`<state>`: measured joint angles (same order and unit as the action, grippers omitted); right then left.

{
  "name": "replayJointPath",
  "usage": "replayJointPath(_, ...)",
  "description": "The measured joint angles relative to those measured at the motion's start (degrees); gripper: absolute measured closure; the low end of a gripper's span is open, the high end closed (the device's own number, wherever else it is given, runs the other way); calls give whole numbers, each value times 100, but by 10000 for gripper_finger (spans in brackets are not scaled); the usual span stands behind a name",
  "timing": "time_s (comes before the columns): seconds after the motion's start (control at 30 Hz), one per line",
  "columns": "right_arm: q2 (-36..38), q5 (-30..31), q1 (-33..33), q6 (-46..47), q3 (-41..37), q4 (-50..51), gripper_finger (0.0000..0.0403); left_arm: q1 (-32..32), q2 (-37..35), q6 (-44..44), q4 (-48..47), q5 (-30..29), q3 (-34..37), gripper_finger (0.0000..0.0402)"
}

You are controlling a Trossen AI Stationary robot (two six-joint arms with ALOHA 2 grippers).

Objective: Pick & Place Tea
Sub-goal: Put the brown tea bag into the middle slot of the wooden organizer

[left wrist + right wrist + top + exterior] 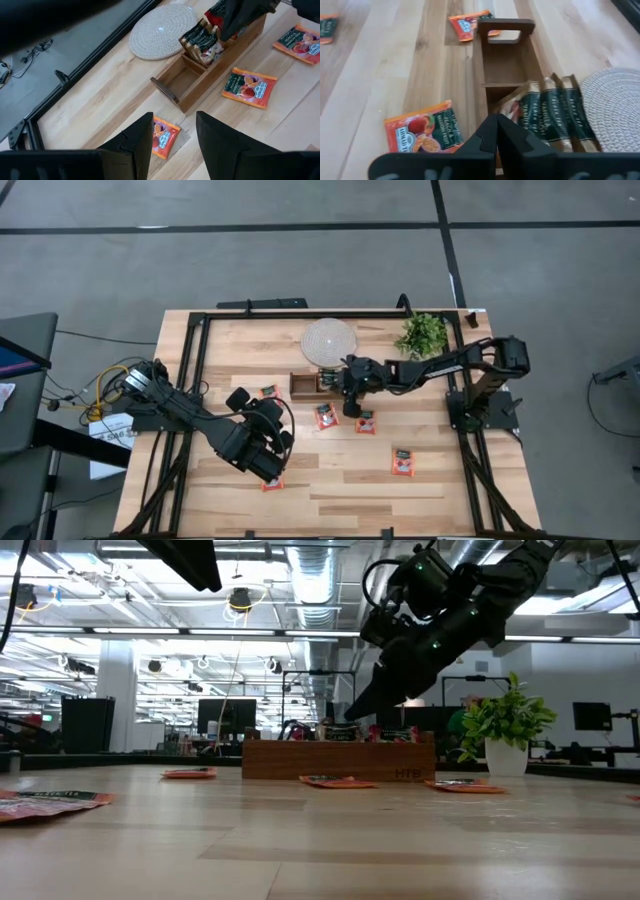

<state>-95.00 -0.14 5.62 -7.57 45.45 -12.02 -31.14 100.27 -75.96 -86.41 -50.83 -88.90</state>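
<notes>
The tea is small flat sachets. Some stand upright in the right compartments of the brown wooden tray (305, 384); these sachets (550, 110) have dark green bands. Several red-orange sachets lie flat on the table: one (268, 391) by the tray's left end, two (326, 416) (365, 422) in front of it, two nearer (402, 463) (272, 483). My right gripper (350, 712) hangs shut just above the tray, empty. My left gripper (172, 145) is open, high over the table, pointing at the sachet (162, 137) by the tray's left end.
A round white woven disc (329, 340) lies behind the tray. A small potted plant (422, 333) stands at the far right. The tray's left compartment (182, 77) holds nothing. A black frame (190, 360) runs along the table's edges.
</notes>
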Motion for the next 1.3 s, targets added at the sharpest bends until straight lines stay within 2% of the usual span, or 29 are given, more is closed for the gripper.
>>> replayJointPath(0.33,-754,8,40,1,378,130,403,0,0,3,109,-13,0,259)
replayJointPath(0.53,-720,4,3,-290,768,768,403,0,-2,2,150,0,0,259)
replayJointPath(1.1,-741,175,315,-350,796,798,403,0,-2,7,225,-42,0,259)
replayJointPath(1.3,-674,151,82,-348,835,913,403,0,-2,7,250,-42,0,259)
